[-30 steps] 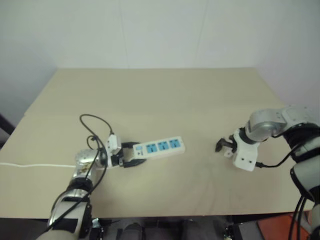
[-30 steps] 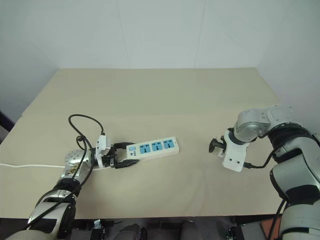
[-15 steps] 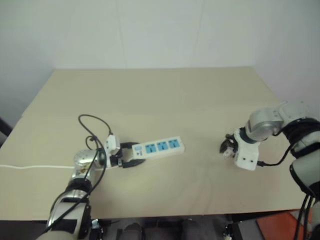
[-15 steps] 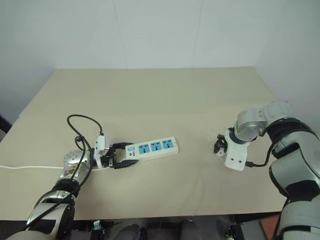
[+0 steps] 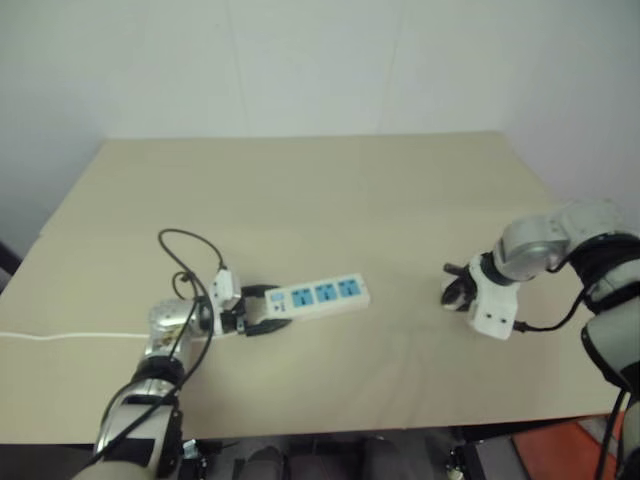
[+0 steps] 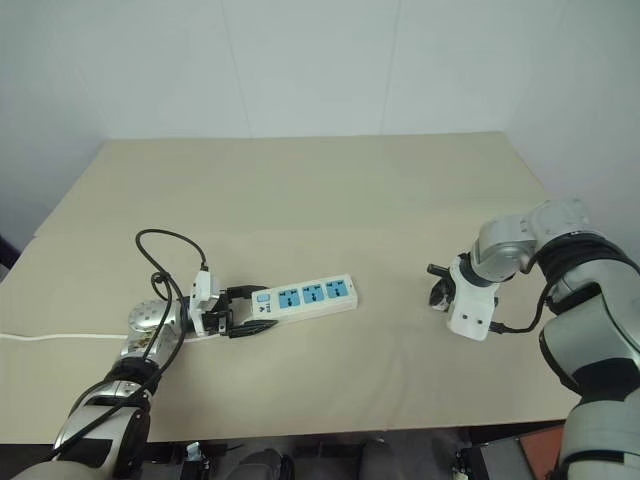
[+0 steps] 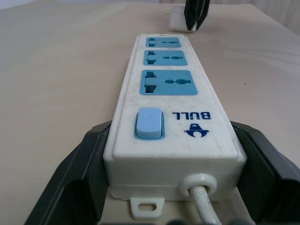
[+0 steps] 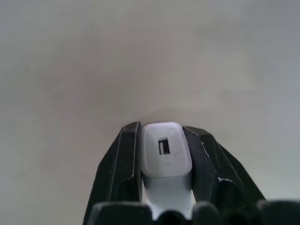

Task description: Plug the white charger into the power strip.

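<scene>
Pickup looks done: right gripper (image 8: 161,187) pinches the white charger (image 8: 165,152) just above the desk (image 5: 330,180), well apart from the power strip (image 7: 172,103), whose switch end the left gripper (image 7: 164,197) clamps. Carrying and plugging remain.

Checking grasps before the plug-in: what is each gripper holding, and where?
Right gripper: white charger, clamped on its two sides, port end showing. Left gripper: power strip, jaws on both sides of its switch end.
</scene>
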You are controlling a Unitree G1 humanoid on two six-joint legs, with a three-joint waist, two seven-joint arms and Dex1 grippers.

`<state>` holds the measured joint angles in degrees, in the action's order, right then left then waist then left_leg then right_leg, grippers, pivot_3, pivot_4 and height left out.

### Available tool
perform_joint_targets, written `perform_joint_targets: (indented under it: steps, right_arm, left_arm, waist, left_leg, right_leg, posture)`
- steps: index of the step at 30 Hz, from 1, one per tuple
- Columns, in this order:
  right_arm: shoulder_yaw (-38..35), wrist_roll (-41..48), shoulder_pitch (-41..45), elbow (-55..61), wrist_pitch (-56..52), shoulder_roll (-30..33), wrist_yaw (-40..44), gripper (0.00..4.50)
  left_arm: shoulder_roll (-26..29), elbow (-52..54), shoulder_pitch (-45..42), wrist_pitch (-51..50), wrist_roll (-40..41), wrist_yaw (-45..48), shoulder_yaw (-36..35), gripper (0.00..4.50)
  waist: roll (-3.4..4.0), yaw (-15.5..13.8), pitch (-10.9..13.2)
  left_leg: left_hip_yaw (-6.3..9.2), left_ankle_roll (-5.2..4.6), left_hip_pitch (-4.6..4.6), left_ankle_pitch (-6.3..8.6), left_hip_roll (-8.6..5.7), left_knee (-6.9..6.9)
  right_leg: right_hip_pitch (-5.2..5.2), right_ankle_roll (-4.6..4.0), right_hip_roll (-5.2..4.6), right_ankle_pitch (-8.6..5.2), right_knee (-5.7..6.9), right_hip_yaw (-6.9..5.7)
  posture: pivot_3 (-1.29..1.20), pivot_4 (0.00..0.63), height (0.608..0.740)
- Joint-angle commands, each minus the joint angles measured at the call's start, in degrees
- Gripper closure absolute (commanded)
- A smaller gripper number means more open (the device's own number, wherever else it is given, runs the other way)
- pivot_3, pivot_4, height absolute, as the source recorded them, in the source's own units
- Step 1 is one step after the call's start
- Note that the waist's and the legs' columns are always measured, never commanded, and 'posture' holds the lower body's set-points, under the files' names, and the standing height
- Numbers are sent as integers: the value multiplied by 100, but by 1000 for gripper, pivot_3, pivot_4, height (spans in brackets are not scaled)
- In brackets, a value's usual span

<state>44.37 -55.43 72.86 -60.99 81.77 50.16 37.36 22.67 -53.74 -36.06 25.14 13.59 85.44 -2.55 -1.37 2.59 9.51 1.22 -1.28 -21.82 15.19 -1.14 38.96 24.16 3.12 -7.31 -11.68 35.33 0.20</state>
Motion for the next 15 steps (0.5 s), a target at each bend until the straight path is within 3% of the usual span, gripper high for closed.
perform_joint_targets:
  steps: [1, 5, 8, 12, 15]
  right_arm:
    - [-601, 1526, -52, -260, -308, 111, 613, 3345]
    - [-1363, 4468, -1042, 822, -1906, 266, 2303, 3345]
    - [-2093, 6139, -2035, 2450, -3726, 485, 2815, 3345]
    - [-3090, 7866, -3282, 4748, -6536, 397, 2232, 3345]
    - [-3636, 8902, -4086, 6137, -7985, 4, 1468, 3345]
  left_arm:
    - [-95, 113, -19, 11, -37, 168, 152, 1142]
    - [-177, 174, -7, 51, -91, 284, 278, 1142]
    - [-249, 205, -41, 34, -77, 382, 355, 1142]
    - [-313, 147, -113, 50, -98, 457, 419, 1142]
    - [-353, 83, -169, 70, -125, 521, 468, 1142]
  waist:
    - [0, 0, 0]
    - [0, -43, -1]
    - [6, -75, -4]
    - [10, -162, -6]
    - [9, -206, -7]
  left_leg:
    - [0, 0, 0, 0, 0, 0]
    - [2, -7, -3, 4, 3, 1]
    - [7, -15, -21, 8, 5, 6]
    - [10, -24, -39, 14, 4, 19]
    - [14, -25, -36, 15, 6, 21]
  right_leg:
    - [-2, 0, 0, 0, -3, 0]
    - [-16, 2, 0, 2, -15, -6]
    - [-16, 10, -1, 7, -11, -11]
    - [1, 14, -3, 10, -11, -8]
    - [-2, 13, -2, 11, -11, -14]
  posture:
    - [0, 150, 740]
    - [0, 150, 740]
    - [0, 150, 740]
    - [0, 150, 740]
    - [0, 150, 740]
